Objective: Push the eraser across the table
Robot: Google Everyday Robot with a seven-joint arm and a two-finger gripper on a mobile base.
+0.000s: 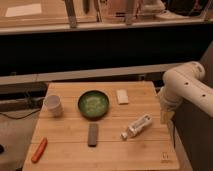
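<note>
The small dark mark [164, 160] at the tabletop's [65, 132] corner is too small to read. The tool [166, 116] hangs pointing down, well right of the green bowl [93, 104], past the lying white bottle [138, 125]. I cannot tell whether it is open or closed. It is well apart from the eraser [93, 135], which lies flat just in front of the bowl. The white arm [182, 82] bends down from the right.
</note>
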